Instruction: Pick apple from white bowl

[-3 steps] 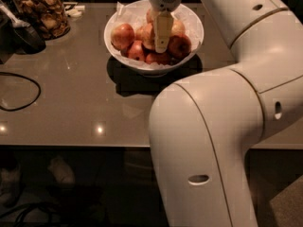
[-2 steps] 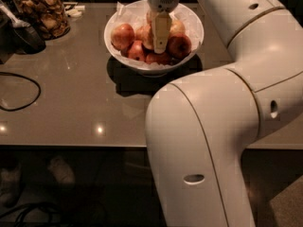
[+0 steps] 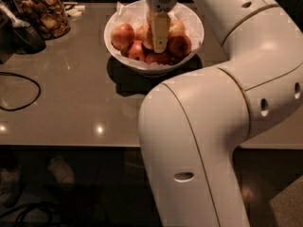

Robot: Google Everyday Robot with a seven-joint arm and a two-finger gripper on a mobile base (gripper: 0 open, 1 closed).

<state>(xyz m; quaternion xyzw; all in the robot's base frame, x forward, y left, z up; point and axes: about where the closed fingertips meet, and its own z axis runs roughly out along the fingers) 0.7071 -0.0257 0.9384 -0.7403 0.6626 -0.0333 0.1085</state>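
The white bowl [image 3: 191, 48] stands on the table at the back centre, lined with white paper and holding several apples. A large orange-red apple [image 3: 122, 35] lies at the bowl's left side. Smaller deep-red apples [image 3: 179, 45] lie at the front and right. My gripper [image 3: 160, 47] reaches down from above toward the middle of the bowl, just right of the large apple, with its tip just above the apples. It hides part of another orange-yellow apple [image 3: 145, 34] behind it.
A glass jar [image 3: 42, 13] of brown snacks stands at the back left, with a dark object [image 3: 21, 32] beside it. A black cable [image 3: 19, 91] loops on the table at the left. My own white arm [image 3: 203, 126] fills the right foreground.
My arm's elbow has shifted a little to the left. The gripper stays above the middle of the bowl, and the apples have not visibly moved.
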